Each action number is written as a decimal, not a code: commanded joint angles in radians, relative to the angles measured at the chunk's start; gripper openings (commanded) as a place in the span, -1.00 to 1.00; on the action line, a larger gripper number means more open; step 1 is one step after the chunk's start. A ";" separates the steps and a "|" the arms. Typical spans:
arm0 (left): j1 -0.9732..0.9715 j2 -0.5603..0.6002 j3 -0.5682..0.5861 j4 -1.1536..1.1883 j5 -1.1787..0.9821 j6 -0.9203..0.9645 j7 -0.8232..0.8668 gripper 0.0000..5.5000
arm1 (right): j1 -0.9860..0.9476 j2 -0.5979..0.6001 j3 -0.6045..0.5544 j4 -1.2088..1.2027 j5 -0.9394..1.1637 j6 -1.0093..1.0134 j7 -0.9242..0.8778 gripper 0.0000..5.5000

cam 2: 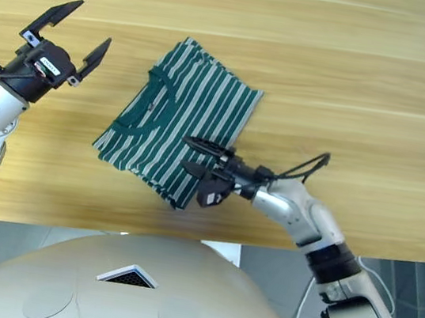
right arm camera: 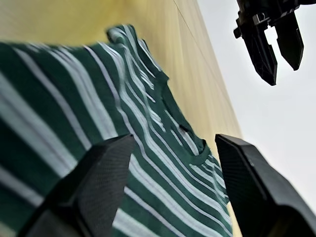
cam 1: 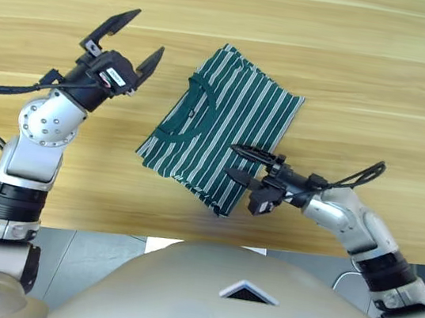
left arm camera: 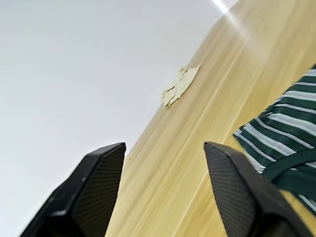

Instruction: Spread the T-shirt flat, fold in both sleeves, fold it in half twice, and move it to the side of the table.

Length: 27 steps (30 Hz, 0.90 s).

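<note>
Left eye view: the T-shirt [cam 1: 222,124] lies on the wooden table [cam 1: 385,73] as a folded, roughly rectangular packet, dark green with pale stripes. It sits askew to the table's edges. One corner points toward the far edge and the opposite one comes close to the near edge. The neckline shows on top, along the side that faces the table's left.

The left gripper [cam 1: 147,33] hangs over bare wood on that same side, near the shirt but apart from it. Its two fingers are spread wide with nothing between them. In the left wrist view both dark fingers [left arm camera: 98,182] stand apart over the wood, and a small crumpled pale scrap [left arm camera: 180,85] lies farther along the table toward its far edge.

The right gripper [cam 1: 231,159] is at the shirt's side nearest the right arm, fingertips over the striped cloth. In the right wrist view its fingers [right arm camera: 106,182] are splayed with the fabric beyond them, pinching nothing. Whether they touch the cloth I cannot tell.
</note>
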 commanded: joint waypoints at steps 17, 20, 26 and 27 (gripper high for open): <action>-0.065 -0.038 -0.118 0.312 0.166 -0.187 -0.044 0.07 | -0.261 -0.159 -0.126 0.363 -0.229 0.019 -0.176 0.11; -0.082 -0.022 -0.165 0.393 0.190 -0.298 -0.074 0.07 | -0.253 -0.109 -0.164 0.302 -0.136 -0.050 -0.235 0.11; -0.142 -0.009 -0.234 0.513 0.295 -0.541 -0.047 0.07 | -0.264 -0.080 -0.292 0.331 0.033 -0.093 -0.297 0.11; -0.151 -0.007 -0.238 0.525 0.315 -0.553 -0.040 0.07 | -0.258 -0.096 -0.312 0.353 0.023 -0.092 -0.307 0.11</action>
